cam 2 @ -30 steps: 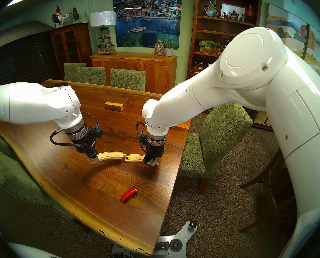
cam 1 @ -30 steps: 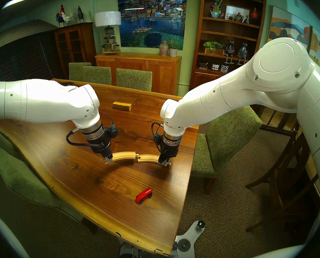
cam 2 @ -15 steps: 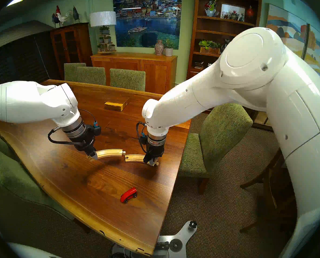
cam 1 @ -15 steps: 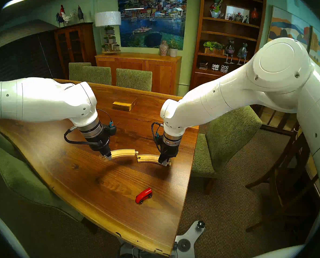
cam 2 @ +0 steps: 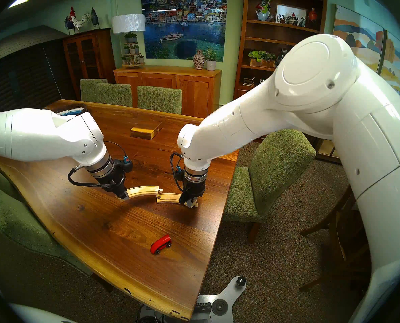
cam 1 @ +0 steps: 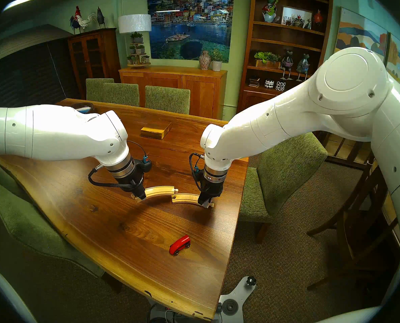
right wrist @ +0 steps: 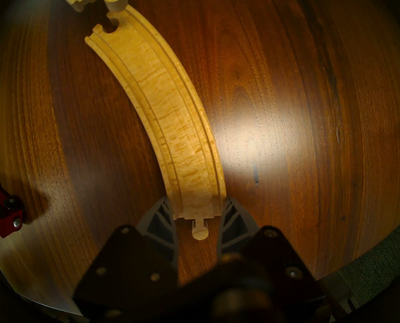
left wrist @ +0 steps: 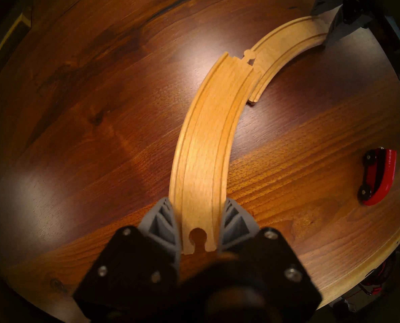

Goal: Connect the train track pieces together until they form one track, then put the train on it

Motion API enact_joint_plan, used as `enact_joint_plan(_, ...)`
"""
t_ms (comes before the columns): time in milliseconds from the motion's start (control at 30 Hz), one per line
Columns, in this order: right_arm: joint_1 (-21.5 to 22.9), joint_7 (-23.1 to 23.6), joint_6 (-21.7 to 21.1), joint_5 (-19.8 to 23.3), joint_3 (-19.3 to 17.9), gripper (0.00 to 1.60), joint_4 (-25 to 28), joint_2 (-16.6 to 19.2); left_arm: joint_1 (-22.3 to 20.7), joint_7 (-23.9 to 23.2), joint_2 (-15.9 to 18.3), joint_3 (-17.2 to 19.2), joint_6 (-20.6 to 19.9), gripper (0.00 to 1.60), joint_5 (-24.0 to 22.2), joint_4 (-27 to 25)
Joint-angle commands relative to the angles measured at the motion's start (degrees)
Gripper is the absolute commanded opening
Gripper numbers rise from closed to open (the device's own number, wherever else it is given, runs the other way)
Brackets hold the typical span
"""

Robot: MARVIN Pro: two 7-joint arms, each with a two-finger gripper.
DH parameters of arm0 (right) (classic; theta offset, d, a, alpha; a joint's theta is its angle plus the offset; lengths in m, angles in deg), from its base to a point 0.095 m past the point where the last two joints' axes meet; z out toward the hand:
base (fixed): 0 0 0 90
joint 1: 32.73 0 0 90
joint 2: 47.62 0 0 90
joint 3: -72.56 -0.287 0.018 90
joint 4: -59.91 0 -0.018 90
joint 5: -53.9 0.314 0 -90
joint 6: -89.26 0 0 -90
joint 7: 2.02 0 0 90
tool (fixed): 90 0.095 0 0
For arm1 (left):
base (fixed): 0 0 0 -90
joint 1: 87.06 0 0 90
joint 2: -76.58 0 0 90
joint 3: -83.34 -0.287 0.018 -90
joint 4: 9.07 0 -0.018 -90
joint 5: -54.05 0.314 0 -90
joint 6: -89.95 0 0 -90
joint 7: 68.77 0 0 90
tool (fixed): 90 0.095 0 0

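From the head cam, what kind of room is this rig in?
Looks like a home dining room, or a mock-up of one: a long wooden table ringed by green upholstered chairs, a wooden sideboard with a lamp, and a bookcase of ornaments.

- Your head views are evenly lit and sharp at centre; a ceiling light (cam 1: 20, 2) glows at upper left.
- Fisheye bending and a dark rim crowd every frame's edges.
- The arms cast soft shadows on the table (cam 1: 96, 213) beneath both grippers.
- Your wrist views are dimmer, amber-toned, heavily vignetted.
- Pale glare patches sit on the wood there (right wrist: 252, 133).
- The gripper bodies at the bottom of your wrist views are blurred.
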Motion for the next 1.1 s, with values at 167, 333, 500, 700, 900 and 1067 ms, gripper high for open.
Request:
enact_joint_plan(167,-0.1,-0.2,-0.1,0.1,0.1,0.0,0.1,0.0,-0.1,1.3,-0.7,0.4,0.6,0.0,0.3,1.5)
enact_joint_plan(333,-0.1,-0.2,-0.1,0.0,0.0,0.0,0.1,0.0,0.3,0.9,-1.1,0.2,0.7,0.0,0.3,2.0)
enact_joint_plan(500,-0.1,-0.2,-0.1,0.0,0.0,0.0,0.1,0.0,0.4,0.2,-1.2,0.2,0.8,0.0,0.3,2.2)
enact_joint_plan(700,-0.1,-0.2,-0.1,0.0,0.0,0.0,0.1,0.0,0.3,-0.2,-1.1,0.2,0.7,0.0,0.5,2.3)
enact_joint_plan(900,-0.1,-0.2,-0.1,0.0,0.0,0.0,0.1,0.0,0.2,-0.3,-1.0,0.1,0.6,0.0,0.7,2.2)
enact_joint_plan(1067,-0.1,-0.2,-0.1,0.0,0.0,0.0,0.1,0.0,0.4,-0.3,-1.0,-0.1,0.7,0.0,0.9,2.2)
